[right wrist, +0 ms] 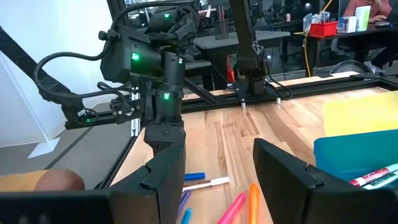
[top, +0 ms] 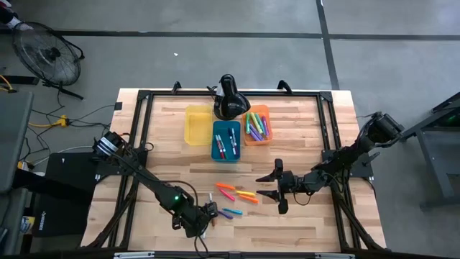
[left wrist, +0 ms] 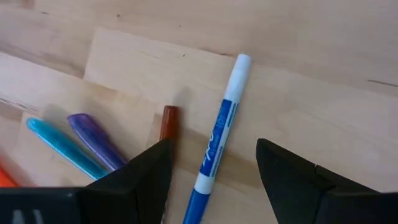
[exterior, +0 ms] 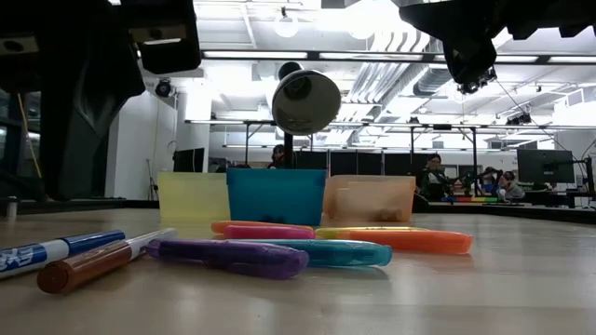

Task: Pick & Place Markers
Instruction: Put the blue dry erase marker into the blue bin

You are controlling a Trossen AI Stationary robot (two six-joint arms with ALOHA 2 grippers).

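Several markers lie flat on the wooden table: orange and pink ones [top: 237, 193], a purple one [exterior: 228, 256], a teal one [exterior: 326, 251], a brown-red one [left wrist: 168, 121] and a blue-and-white one [left wrist: 214, 155]. More markers lie in the blue bin [top: 226, 140] and the orange bin [top: 257, 126]. My left gripper [left wrist: 214, 144] is open above the blue-and-white marker, one finger on either side, lying across it. My right gripper [top: 279, 187] is open, just right of the orange and pink markers, pointing toward the table's left.
A yellow bin [top: 198, 124] stands left of the blue one, with nothing visible in it. A black round-headed device on a stand [top: 230, 97] sits behind the bins at the far edge. A black frame [top: 144, 97] runs round the table. People sit in the room beyond.
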